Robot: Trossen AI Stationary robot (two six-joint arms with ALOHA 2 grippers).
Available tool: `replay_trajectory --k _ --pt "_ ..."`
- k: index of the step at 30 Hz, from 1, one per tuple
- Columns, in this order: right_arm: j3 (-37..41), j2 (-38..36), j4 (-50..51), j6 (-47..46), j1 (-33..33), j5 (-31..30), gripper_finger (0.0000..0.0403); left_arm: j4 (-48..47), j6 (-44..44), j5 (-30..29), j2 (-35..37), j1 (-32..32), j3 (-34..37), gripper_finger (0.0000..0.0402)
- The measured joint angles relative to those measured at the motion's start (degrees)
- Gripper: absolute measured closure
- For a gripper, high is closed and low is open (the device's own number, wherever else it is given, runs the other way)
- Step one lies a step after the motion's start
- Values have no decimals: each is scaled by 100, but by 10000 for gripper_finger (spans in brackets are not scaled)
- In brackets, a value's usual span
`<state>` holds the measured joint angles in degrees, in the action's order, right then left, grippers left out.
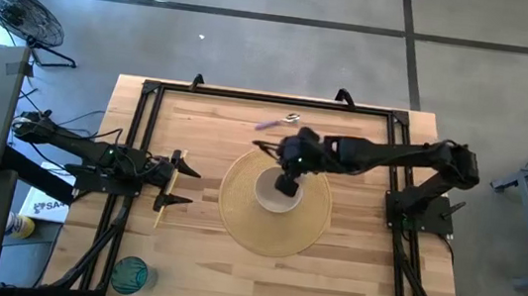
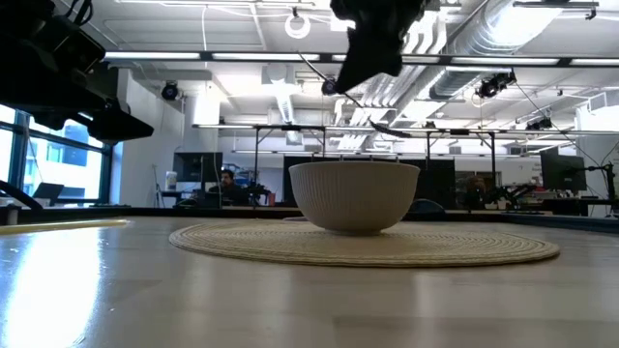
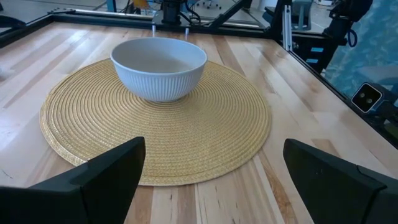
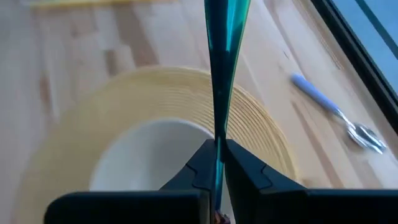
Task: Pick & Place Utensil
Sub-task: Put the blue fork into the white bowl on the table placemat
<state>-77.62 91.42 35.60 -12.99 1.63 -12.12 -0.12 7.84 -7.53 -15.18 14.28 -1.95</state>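
Wood table (image 1: 349, 277) | left fingers (image 3: 211, 180) wide | right fingers (image 4: 214, 165) pinch teal utensil (image 4: 222, 56) | open workshop behind

The right arm reaches from the right edge of the high view toward the frame's centre, its pincer (image 1: 287, 184) pointing down, fingers pressed together. The left arm lies low at centre-left, its pincer (image 1: 183, 186) spread wide.
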Motion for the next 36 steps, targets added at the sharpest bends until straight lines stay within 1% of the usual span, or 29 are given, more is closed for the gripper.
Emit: replay_trajectory --k 4,8,16,22,26,36 --pt "-9 325 -310 2 -152 -54 387 0 0 0 0 0 -1 24" --pt "217 571 -811 -44 -213 -102 385 0 0 0 1 0 1 24" --pt "1116 649 -2115 -432 -258 -66 386 0 0 0 1 0 0 24" --pt "1673 643 -3011 -514 -256 499 383 0 0 0 0 0 1 24" --pt "1766 670 -3066 -374 -261 657 385 0 0 0 1 0 1 24" --pt "1762 772 -3088 17 -267 656 383 0 0 0 -2 0 -1 24"
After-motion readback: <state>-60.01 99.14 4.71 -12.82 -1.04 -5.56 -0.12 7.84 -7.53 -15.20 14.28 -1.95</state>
